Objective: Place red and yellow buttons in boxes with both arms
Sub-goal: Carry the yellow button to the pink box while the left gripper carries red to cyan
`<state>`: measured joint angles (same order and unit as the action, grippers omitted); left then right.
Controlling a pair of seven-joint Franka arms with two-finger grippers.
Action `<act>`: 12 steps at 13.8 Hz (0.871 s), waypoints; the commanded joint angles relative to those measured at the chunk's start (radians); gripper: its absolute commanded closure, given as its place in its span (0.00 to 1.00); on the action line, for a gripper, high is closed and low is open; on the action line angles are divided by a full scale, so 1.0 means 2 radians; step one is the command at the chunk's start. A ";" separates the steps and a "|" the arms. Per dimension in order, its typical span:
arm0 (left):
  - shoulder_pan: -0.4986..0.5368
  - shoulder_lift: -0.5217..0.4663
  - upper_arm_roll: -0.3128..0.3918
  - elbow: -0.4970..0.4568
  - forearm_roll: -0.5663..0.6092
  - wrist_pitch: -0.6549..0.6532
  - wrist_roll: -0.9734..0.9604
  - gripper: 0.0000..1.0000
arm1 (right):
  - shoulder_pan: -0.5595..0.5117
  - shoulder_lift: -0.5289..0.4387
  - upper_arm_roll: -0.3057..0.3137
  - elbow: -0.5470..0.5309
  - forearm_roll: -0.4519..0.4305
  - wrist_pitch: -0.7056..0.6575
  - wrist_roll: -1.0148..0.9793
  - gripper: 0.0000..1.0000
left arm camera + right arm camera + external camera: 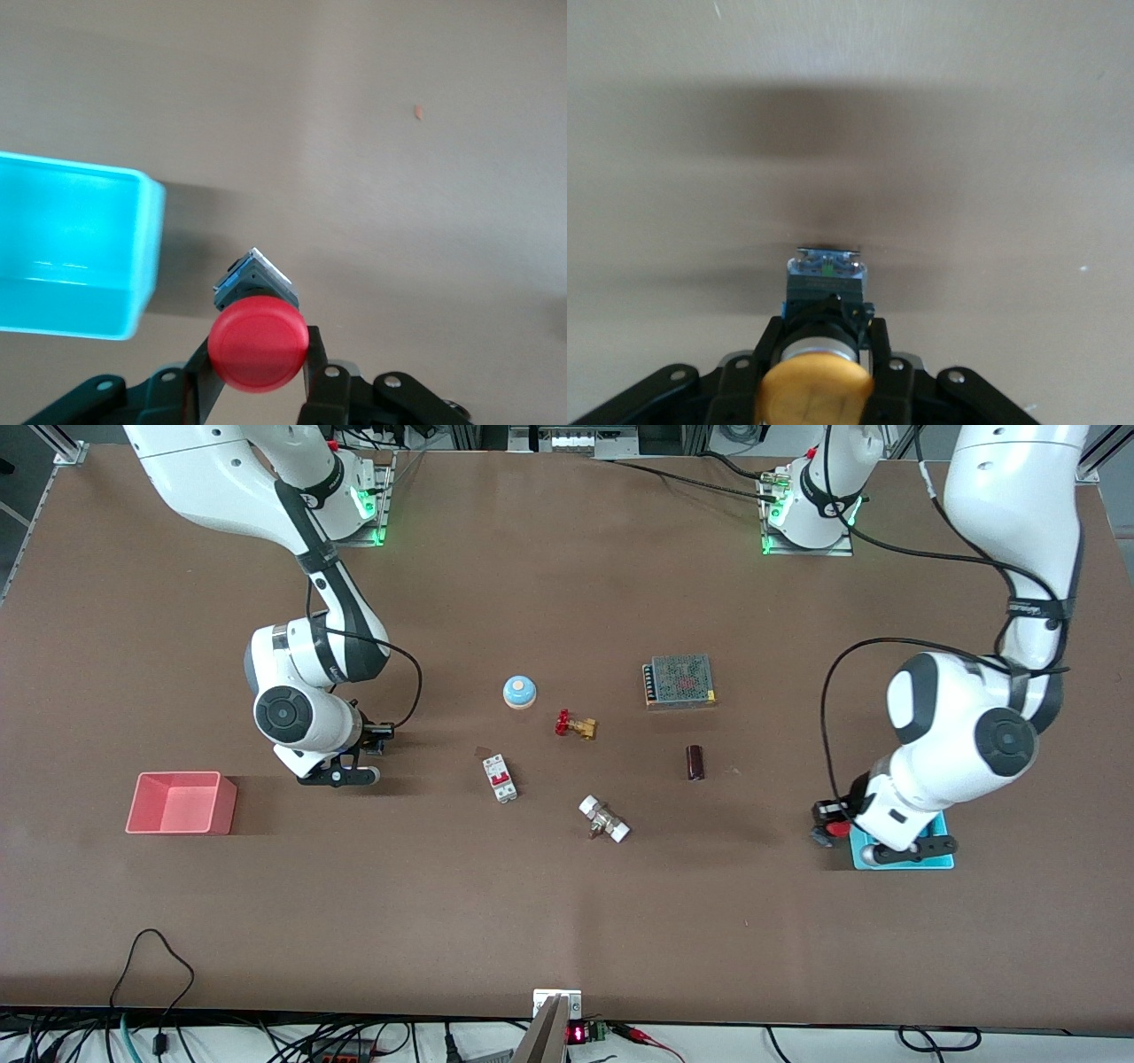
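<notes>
A brown counter [567, 921] was shown from above, with a white robot arm reaching in from each end.

The left pincer [259, 376] was clenched on the red button [258, 343], which was held above the bare counter just beside the cyan box [71, 257] and had not yet been brought over its opening. In the front view the red cap [838, 831] was seen at the box's edge [946, 861], with the arm's wrist covering most of the box.

The right pincer [818, 372] was clenched on the yellow button [814, 392], held above the bare counter. In the front view that pincer [341, 775] was near the pink-red box [182, 804], toward the right arm's end of the counter, but not over it. The box appeared empty.

Scattered mid-counter, untouched, were a light-blue dome [519, 692], a brass valve with a red handwheel [575, 725], a circuit breaker [500, 778], a white-ended fitting [604, 819], a dark cylinder [695, 763] and a meshed power supply [679, 681].

Both buttons were judged picked up, but only the red one carried most of the way; moving each over its box and releasing it remained to be done.
</notes>
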<state>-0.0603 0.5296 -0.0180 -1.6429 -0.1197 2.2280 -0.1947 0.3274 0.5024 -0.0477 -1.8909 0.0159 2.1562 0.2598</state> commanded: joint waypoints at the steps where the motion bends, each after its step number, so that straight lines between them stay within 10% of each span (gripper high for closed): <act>1: 0.030 -0.007 0.001 0.009 0.008 -0.020 0.036 0.71 | -0.010 -0.025 -0.009 0.046 0.001 -0.033 0.001 0.77; 12: 0.085 0.042 0.001 0.016 0.007 -0.019 0.134 0.71 | -0.162 0.020 -0.057 0.139 -0.019 -0.048 -0.173 0.77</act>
<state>0.1033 0.5759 -0.0109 -1.6312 -0.1194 2.1924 0.0507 0.0337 0.5187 -0.1760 -1.6483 -0.0128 2.0730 -0.0373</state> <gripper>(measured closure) 0.604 0.590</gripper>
